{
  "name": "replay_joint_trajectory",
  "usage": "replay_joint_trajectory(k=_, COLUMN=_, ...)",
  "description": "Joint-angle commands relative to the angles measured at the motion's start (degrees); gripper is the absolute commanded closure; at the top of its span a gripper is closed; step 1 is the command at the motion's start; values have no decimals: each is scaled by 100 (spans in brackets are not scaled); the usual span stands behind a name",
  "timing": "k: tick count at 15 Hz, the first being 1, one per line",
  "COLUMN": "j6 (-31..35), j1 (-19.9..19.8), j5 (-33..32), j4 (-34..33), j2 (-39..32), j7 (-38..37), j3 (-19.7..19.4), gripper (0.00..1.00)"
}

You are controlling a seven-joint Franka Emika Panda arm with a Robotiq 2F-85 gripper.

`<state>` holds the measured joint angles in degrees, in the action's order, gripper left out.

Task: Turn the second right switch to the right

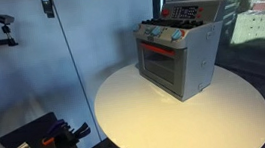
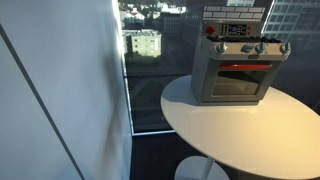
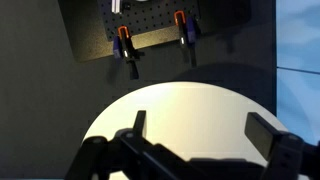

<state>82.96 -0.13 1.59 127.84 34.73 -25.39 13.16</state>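
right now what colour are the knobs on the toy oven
The knobs are teal, clearest in an exterior view.

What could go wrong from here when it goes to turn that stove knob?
The small grey toy stove stands near the rim of the round white table, so a twist may shove it. Its blue knobs sit close together; the wide-open tool could catch the wrong one. The wrist view shows no stove.
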Motion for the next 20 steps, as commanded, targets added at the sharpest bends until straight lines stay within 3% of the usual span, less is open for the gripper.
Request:
replay_joint_trajectory(k=1, j6=-14, j1=45, j5=-18, j4=-18, j2=-10, j7=-21, j3=-33, gripper=0)
replay_joint_trajectory(k=11, j6=290, j1=-60, j5=-158, j4=-550, j2=-367, j7=-95, j3=-50, gripper=0)
replay_joint_trajectory(k=20, j6=974, j1=-237, j5=-465, j4=-1554, j2=-1355, j7=-136, j3=-274, gripper=0)
